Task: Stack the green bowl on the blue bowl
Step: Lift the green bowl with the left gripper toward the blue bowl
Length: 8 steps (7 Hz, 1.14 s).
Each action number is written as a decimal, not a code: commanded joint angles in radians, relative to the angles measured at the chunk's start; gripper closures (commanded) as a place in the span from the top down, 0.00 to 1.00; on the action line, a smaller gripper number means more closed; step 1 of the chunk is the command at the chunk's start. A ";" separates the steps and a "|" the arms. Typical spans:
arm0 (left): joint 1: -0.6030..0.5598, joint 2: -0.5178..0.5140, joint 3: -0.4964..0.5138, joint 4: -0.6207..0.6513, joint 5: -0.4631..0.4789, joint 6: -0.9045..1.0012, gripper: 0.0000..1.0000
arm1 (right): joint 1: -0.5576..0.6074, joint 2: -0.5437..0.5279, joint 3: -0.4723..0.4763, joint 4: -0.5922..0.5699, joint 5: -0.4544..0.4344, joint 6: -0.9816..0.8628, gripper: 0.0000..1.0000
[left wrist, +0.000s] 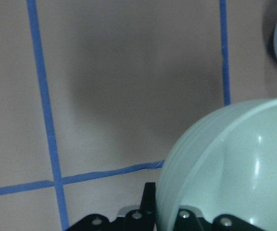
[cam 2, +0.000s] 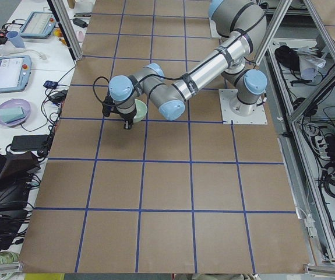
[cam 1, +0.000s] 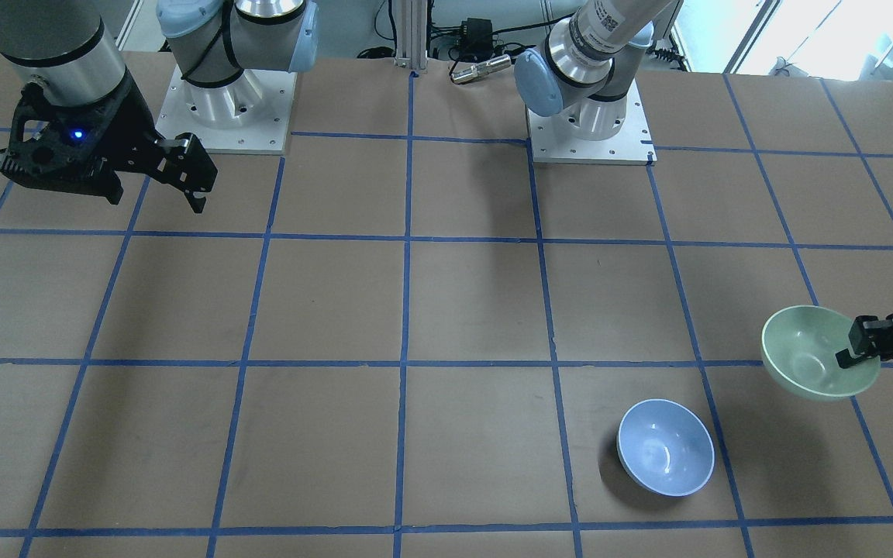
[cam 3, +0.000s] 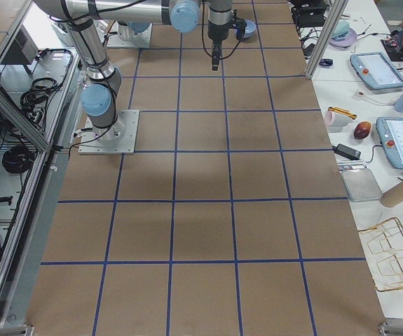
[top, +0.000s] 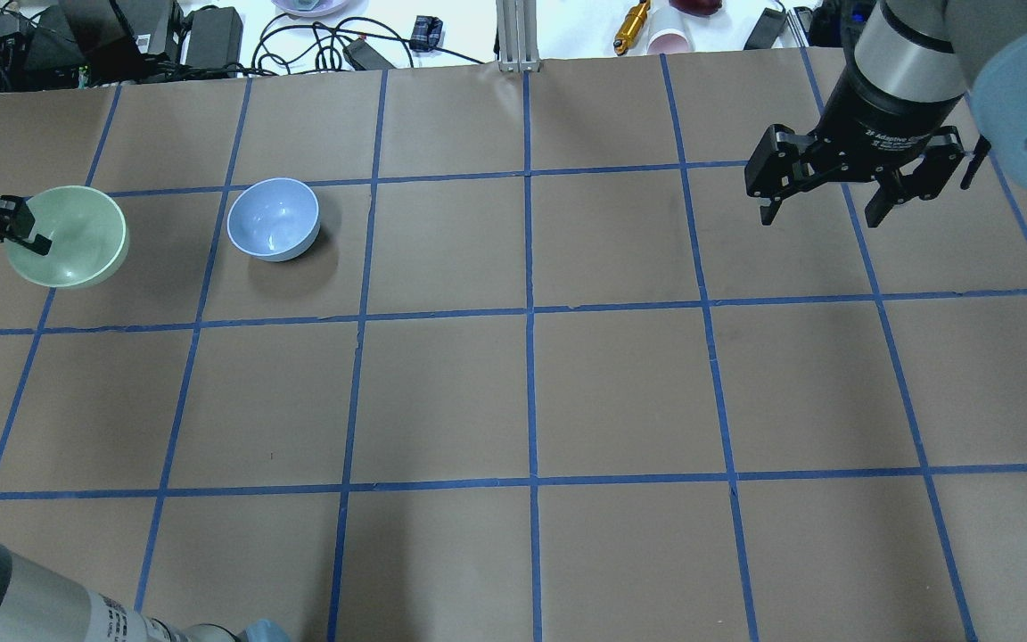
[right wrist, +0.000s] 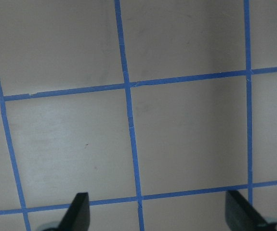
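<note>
**Item: green bowl** [cam 1: 803, 353]. Pale mint, pinched at its rim by the left hand [cam 1: 853, 350], one finger inside the wall and the other outside. It appears tilted and lifted off the counter [top: 620, 392], with its shadow lying apart from it in the left wrist view.

**Item: blue bowl** [cam 1: 665, 447]. Sits upright on the counter, near the green bowl but not touching it, and nothing is in it.

**Item: right hand** [top: 821, 214]. Fingers spread wide and carrying nothing, it hangs well apart from both bowls.

**Hazards (judged).**
- The grip is on one side of the rim only, so the smooth bowl may pivot or slip between the fingers during transfer.
- If carried too low, its underside could strike the blue bowl's rim and push that bowl across the counter.
- If released while tilted or off-centre, it may seat crookedly or roll out.

**Not verifiable.**
- The left arm is cut off at the frame edge in the overhead and front-facing views.
- The outer finger is mostly hidden behind the bowl wall.
- In the exterior left view the arm covers most of the green bowl.
- The left wrist view shows only a sliver of the blue bowl.
- The clearance above the counter cannot be judged exactly.
</note>
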 commanded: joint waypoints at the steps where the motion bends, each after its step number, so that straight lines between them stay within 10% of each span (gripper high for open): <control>1: -0.107 -0.014 0.011 0.004 -0.009 -0.179 0.00 | 0.000 0.000 0.000 0.000 0.000 0.000 1.00; 8: -0.175 -0.127 0.014 0.099 -0.162 -0.346 0.00 | 0.000 0.000 0.000 0.000 0.000 0.000 1.00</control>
